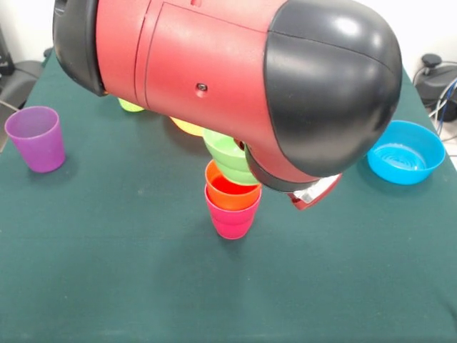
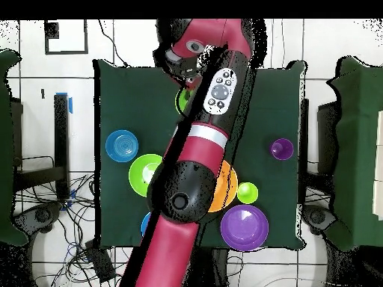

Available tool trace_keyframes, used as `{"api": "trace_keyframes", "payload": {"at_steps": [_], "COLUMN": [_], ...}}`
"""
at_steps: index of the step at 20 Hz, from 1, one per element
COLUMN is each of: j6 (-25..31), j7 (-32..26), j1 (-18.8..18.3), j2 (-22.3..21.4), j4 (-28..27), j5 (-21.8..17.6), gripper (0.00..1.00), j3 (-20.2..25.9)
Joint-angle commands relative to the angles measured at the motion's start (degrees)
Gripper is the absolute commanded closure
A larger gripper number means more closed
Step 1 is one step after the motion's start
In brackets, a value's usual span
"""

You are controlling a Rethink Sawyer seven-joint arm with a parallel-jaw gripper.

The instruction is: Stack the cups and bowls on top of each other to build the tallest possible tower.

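**Green cup over the two-cup tower**

From the front view I see the tower (image 1: pixel 232 207) near table centre: a small tapered orange plastic cup (image 1: pixel 230 190) nested in the red-pink plastic cup (image 1: pixel 232 220), mouths up. A lime green plastic cup (image 1: pixel 227 156) sits tilted just at its 12 o'clock, under my red and black arm (image 1: pixel 214 64), presumably for nesting next. The claw is mostly hidden; it is closed on the green cup. The purple plastic cup (image 1: pixel 36 138) waits at 9 o'clock, a blue glossy bowl (image 1: pixel 405 151) at 3.
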Motion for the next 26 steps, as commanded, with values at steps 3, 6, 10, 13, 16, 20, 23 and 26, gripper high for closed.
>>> {"api": "trace_keyframes", "payload": {"at_steps": [3, 6, 10, 13, 16, 20, 23, 26], "j6": [1.65, 1.55, 1.61, 1.76, 1.51, 1.02, 0.58, -0.02], "j7": [-14.77, -14.72, -14.73, -14.76, -14.37, -14.15, -14.01, -13.81], "j1": [0.74, 0.90, 0.99, 0.98, 1.14, 1.42, 1.50, 1.67], "j2": [0.17, 0.13, 0.15, 0.06, 0.00, 0.10, 0.16, 0.22], "j4": [-1.57, -1.50, -1.39, -1.39, -1.27, -1.06, -0.96, -0.79], "j5": [0.49, -0.11, -1.62, -1.90, -2.54, -4.02, -4.47, -5.34], "gripper": [1.00, 1.00, 1.00, 1.00, 1.00, 1.00, 1.00, 1.00], "j3": [-3.51, -3.26, -2.38, -2.46, -2.02, -0.48, -0.09, 0.64]}}
